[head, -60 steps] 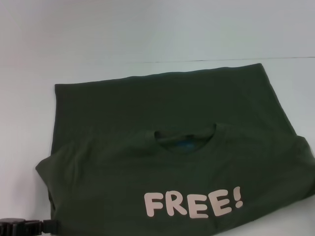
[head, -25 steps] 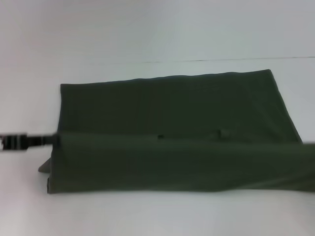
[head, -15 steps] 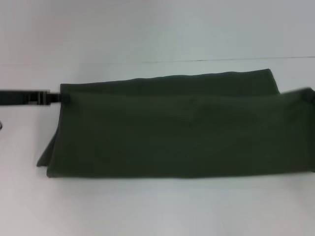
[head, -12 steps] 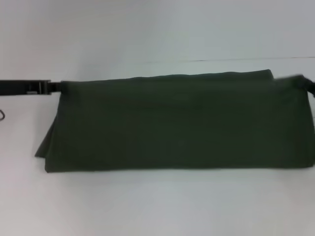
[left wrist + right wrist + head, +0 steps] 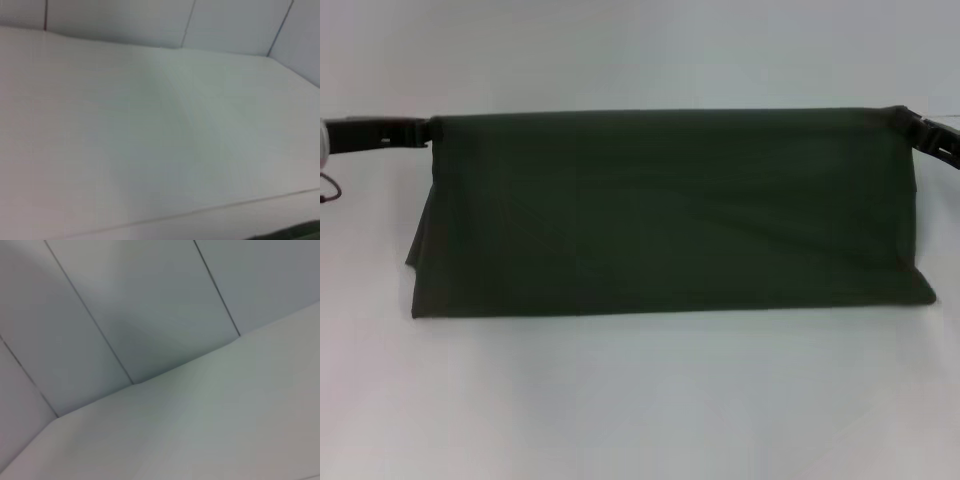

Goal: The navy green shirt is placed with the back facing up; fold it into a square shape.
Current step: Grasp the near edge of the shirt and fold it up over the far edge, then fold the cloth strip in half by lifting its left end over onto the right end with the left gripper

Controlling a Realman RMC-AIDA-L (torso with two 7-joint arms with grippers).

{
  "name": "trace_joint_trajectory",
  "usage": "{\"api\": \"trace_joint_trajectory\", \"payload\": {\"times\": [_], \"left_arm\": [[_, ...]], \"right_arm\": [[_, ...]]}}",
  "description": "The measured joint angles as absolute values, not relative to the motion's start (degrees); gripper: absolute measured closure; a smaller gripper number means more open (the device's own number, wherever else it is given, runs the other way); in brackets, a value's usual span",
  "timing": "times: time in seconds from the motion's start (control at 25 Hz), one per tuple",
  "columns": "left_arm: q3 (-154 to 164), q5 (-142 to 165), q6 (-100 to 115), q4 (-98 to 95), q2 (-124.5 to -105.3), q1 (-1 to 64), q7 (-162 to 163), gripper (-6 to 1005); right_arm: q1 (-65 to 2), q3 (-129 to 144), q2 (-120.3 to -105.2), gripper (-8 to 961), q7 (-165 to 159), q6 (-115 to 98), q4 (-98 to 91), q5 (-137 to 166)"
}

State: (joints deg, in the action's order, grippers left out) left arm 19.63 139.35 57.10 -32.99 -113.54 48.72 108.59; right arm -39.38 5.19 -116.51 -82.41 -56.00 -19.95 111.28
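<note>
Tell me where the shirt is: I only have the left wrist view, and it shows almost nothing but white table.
Observer: In the head view the navy green shirt is a long folded band, its upper edge stretched straight between both grippers.
Operator: Who holds which end?
Observer: The left gripper pinches the upper left corner, the right gripper the upper right corner.
Operator: Any lettering showing?
Observer: None; only plain green cloth faces the head camera.
</note>
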Motion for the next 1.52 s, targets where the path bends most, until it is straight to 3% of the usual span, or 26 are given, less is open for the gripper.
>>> {"api": "trace_joint_trajectory", "payload": {"times": [0.72, 1.12, 1.36, 1.52], "left_arm": [[20.0, 136.3, 50.1, -28.8, -113.84, 49.7, 104.8, 998], [24.2, 135.7, 37.4, -29.4, -117.92, 49.9, 104.2, 968], [24.2, 131.1, 36.5, -30.4, -117.93, 48.9, 104.2, 769], [24.1, 127.1, 43.9, -33.5, -118.03, 46.1, 104.7, 612]], "right_arm": [[-40.6, 5.3, -116.72, 891, -78.8, -50.9, -17.0, 109.5], [-43.7, 8.7, -117.70, 890, -77.9, -41.7, -17.2, 109.3], [-44.5, 8.8, -116.79, 702, -76.6, -40.7, -17.5, 106.0], [-43.0, 9.0, -115.59, 408, -77.8, -46.1, -17.6, 105.7]]}}
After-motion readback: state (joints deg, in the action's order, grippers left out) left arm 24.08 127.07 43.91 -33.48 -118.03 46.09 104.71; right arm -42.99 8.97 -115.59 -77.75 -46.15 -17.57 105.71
